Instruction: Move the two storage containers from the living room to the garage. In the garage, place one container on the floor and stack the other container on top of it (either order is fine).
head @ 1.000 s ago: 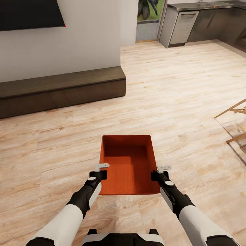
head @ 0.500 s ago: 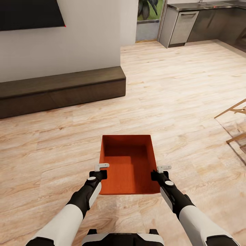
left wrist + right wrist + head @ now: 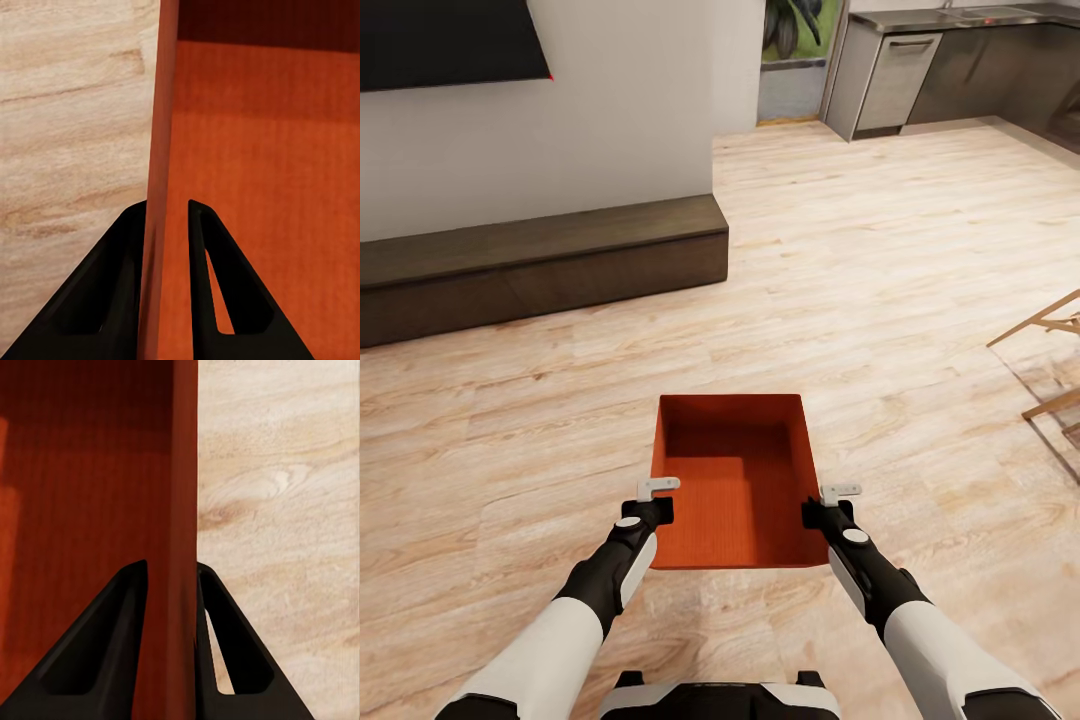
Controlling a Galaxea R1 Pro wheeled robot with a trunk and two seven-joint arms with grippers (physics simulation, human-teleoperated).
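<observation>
Above the light wood floor (image 3: 880,260), seen from the head, an orange-red container (image 3: 732,480) is carried between both arms; level, matched grips should be kept during travel. At the left wrist, the left pincer (image 3: 166,217) is clamped on its wall. At the right wrist, the right pincer (image 3: 171,577) is likewise clamped.

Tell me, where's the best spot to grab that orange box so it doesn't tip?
Probably by its two long side walls, one from each side. The storage container is open on top with thin, straight walls, so a pincer can straddle a rim. The left pincer pinches the left wall and the right pincer the right wall, keeping it level.
</observation>
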